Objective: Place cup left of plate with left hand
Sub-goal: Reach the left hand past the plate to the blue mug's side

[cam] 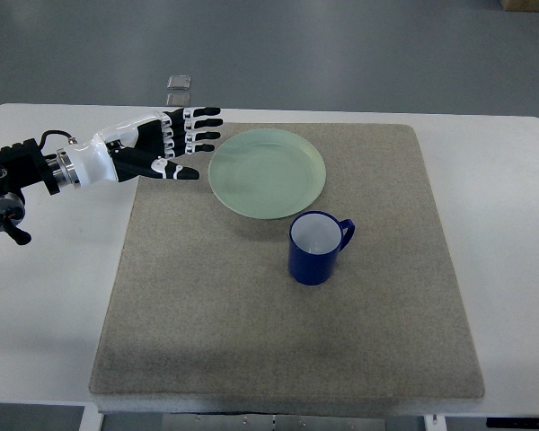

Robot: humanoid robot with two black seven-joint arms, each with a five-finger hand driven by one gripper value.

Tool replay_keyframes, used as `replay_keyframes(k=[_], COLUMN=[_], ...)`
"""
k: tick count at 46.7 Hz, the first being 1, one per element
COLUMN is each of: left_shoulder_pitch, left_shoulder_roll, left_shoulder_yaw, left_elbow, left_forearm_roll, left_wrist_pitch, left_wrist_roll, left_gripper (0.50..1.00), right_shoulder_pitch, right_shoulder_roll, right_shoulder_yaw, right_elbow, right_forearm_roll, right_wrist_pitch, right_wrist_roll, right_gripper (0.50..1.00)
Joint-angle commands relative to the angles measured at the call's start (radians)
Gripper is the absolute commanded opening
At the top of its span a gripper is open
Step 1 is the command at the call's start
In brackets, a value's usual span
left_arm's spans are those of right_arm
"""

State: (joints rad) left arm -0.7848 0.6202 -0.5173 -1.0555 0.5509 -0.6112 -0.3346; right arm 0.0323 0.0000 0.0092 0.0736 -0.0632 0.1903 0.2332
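Note:
A dark blue cup with a white inside stands upright on the grey mat, its handle pointing right. It sits just below the right part of the pale green plate, which lies at the mat's upper middle. My left hand reaches in from the left edge, hovering over the mat's upper left corner. Its black and white fingers are stretched out flat toward the plate's left rim and hold nothing. The cup is well to the right of and below the hand. No right arm shows.
The grey mat covers most of the white table. Two small clear pieces lie on the floor beyond the table's far edge. A brown box corner shows at the top right.

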Motion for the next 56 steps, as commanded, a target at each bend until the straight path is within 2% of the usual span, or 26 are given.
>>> replay_keyframes(k=[1,14,34,45,56], left_shoulder_pitch=[0.002,0.006,0.021,0.016,0.016], left_shoulder_roll=[0.003,-0.037,-0.123,-0.207,-0.241], left_shoulder_yaw=[0.002,0.049,0.065,0.065,0.065], left_elbow=[-0.035,-0.06,-0.037,0.045,0.061], left_forearm_roll=[0.018,0.133,0.142,0.192,0.193], left_wrist_pitch=[0.0,0.0,0.0,0.007,0.01], left_wrist_roll=[0.0,0.0,0.0,0.0,0.0], left_gripper=[0.999,0.999,0.996,0.996,0.999], right_shoulder_pitch=[0.0,0.0,0.0,0.0,0.0], right_shoulder_roll=[0.0,0.0,0.0,0.0,0.0], right_shoulder_yaw=[0.0,0.0,0.0,0.0,0.0], right_elbow=[0.0,0.0,0.0,0.0,0.0], right_forearm_roll=[0.0,0.0,0.0,0.0,0.0], right_wrist_pitch=[0.0,0.0,0.0,0.0,0.0], right_wrist_roll=[0.0,0.0,0.0,0.0,0.0], right_gripper=[0.932,0.932,0.932,0.932,0.932])
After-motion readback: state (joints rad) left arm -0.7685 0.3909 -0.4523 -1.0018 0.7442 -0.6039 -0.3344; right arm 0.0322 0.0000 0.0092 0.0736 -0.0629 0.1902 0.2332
